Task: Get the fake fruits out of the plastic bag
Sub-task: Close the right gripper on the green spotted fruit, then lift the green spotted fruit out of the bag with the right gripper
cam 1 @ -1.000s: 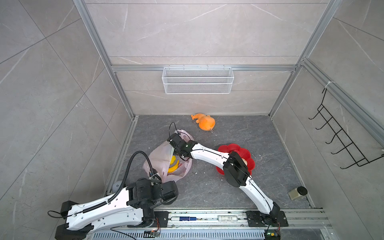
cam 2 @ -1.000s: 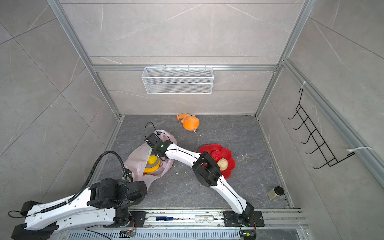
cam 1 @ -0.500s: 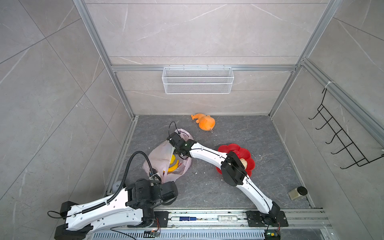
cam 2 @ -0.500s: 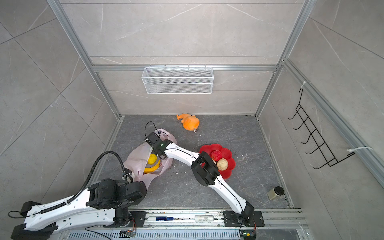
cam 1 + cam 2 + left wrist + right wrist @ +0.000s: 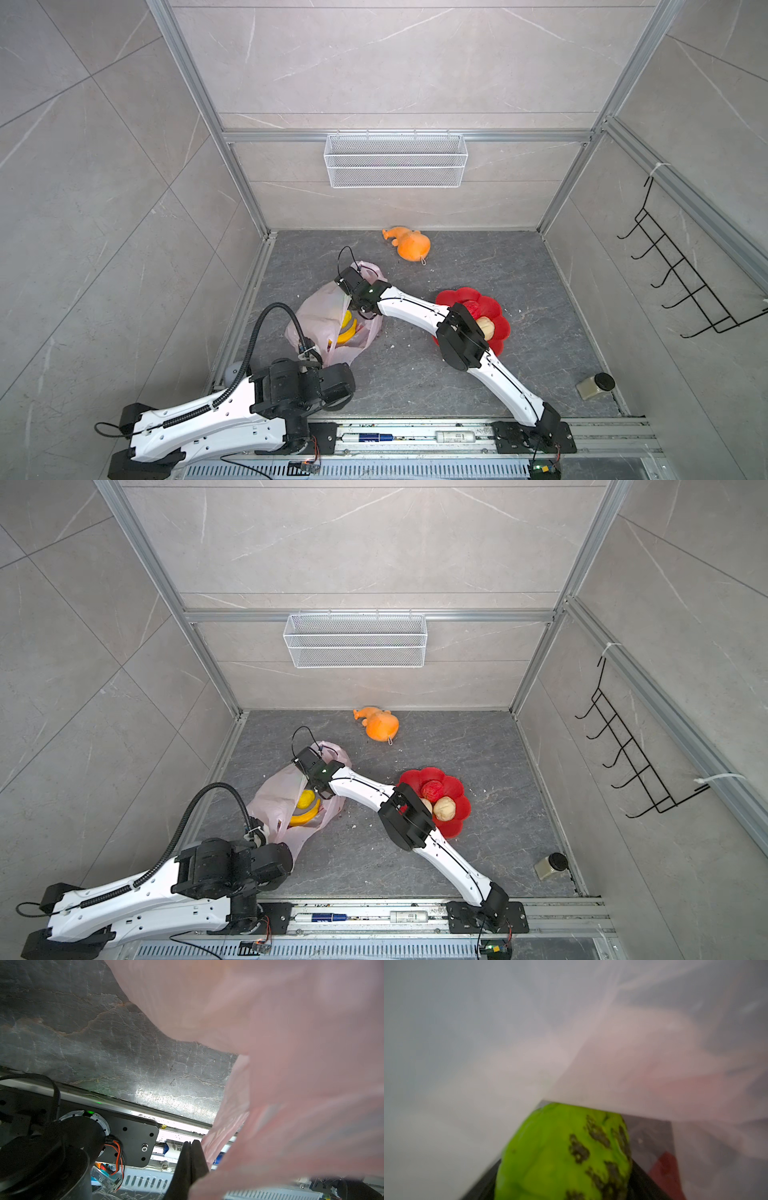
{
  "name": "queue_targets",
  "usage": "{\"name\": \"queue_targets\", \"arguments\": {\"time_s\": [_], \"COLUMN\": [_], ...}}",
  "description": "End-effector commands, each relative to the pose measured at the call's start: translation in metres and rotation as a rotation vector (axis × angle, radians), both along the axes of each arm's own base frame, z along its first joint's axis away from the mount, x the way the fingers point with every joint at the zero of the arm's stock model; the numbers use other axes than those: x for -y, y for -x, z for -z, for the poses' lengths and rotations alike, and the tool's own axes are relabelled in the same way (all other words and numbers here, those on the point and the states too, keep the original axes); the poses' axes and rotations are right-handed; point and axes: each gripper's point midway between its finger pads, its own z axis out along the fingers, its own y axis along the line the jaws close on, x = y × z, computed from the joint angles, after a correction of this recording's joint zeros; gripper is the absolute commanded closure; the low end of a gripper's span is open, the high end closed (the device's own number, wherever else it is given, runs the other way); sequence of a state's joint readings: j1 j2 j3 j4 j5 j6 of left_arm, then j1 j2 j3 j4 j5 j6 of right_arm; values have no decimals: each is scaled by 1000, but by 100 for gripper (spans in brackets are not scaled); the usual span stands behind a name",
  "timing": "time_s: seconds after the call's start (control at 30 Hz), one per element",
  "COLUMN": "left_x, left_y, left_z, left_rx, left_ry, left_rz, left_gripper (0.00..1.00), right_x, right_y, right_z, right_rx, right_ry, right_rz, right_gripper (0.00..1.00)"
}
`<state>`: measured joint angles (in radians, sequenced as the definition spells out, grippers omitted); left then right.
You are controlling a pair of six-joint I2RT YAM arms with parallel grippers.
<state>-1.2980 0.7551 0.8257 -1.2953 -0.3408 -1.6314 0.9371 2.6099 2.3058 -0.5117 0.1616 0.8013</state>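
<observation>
The pale-pink plastic bag (image 5: 320,307) (image 5: 274,787) lies at the floor's left with its mouth held up. My left gripper (image 5: 190,1147) (image 5: 309,356) is shut on the bag's near edge. My right gripper (image 5: 560,1178) reaches into the bag from the far side and is closing on a bumpy green fruit (image 5: 550,1147); in both top views its fingers are hidden by the film. A yellow banana (image 5: 347,332) (image 5: 305,816) and a yellow ball (image 5: 306,799) show through the bag. A red fruit (image 5: 432,791) and a beige fruit (image 5: 444,808) rest on the red plate (image 5: 457,785).
An orange plush toy (image 5: 411,247) lies near the back wall. A small jar (image 5: 594,385) stands at the front right corner. A white wire basket (image 5: 395,160) hangs on the back wall and a black hook rack (image 5: 681,282) on the right wall.
The right arm's elbow has shifted slightly to the left while its wrist stays in the bag. The left arm and the bag have not visibly moved.
</observation>
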Motion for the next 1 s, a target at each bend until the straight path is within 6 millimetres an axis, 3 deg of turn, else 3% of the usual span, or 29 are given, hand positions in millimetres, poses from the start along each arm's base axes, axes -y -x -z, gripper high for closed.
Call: {"name": "queue_targets", "arguments": {"time_s": [0.0,0.5,0.53,0.8,0.97], "left_x": [-4,-4,-4,-5,-4], "left_y": [-1,-4,-5,-13,-19], "left_z": [2,-1,-2,-11,-18], "left_rx": [8,32,38,82,117], "left_ry": [-21,-18,-18,-21,-24], "left_rz": [-4,-9,-10,-28,-34], "left_gripper": [100,100,100,100,100], "right_x": [3,1,0,2,9], "right_y": [-8,-7,-7,11,31], "right_z": [0,-12,-28,-68,-81], "right_rx": [4,34,49,76,58], "right_ry": [-15,-23,-44,-82,-84], "right_rz": [17,-30,-34,-136,-218], "right_gripper": [29,47,48,51,52]}}
